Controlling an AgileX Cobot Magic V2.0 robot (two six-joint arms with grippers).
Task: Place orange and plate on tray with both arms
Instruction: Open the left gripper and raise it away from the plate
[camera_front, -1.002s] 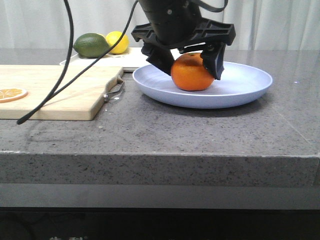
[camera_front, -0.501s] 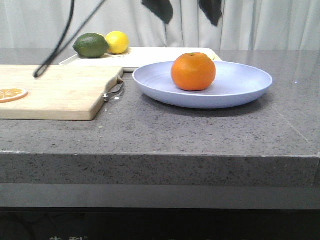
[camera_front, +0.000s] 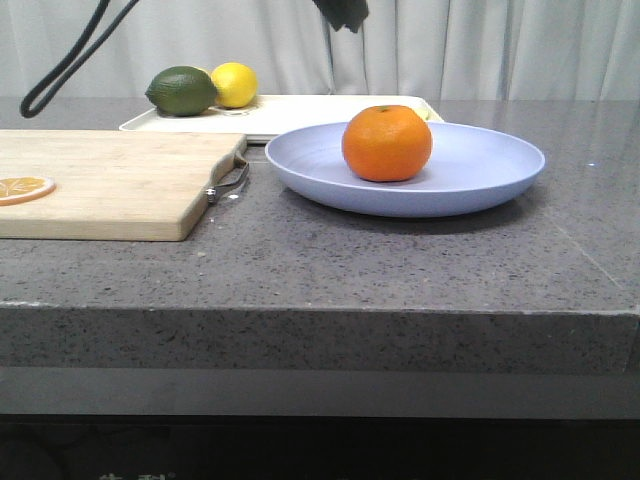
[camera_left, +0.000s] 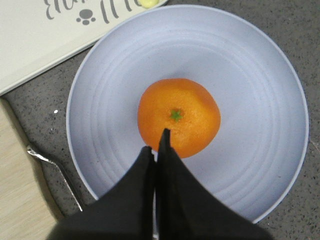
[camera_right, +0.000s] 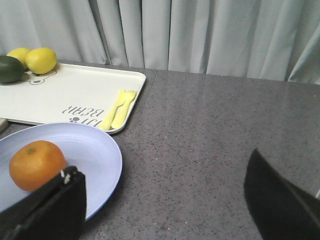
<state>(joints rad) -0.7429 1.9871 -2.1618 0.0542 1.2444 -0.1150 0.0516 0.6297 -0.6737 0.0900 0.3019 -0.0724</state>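
Sitting on plate (camera_front: 480, 180), orange (camera_front: 387, 143) free; L jaws pinched together above, R jaws spread wide.

Landmark: wooden cutting board (camera_front: 105, 182), lying flat on the grey speckled countertop (camera_front: 400, 260).

- Orange slice (camera_front: 22, 187): flat on the board's left end.
- Metal handle (camera_front: 228, 181): fixed to the board's right edge.
- Green lime (camera_front: 182, 90): behind the board.
- Yellow lemon (camera_front: 233, 84): touching the lime, on its right.
- Yellow cutlery (camera_right: 117, 115): behind and right of the board.
- Pale curtain (camera_front: 500, 45): backdrop behind the board.
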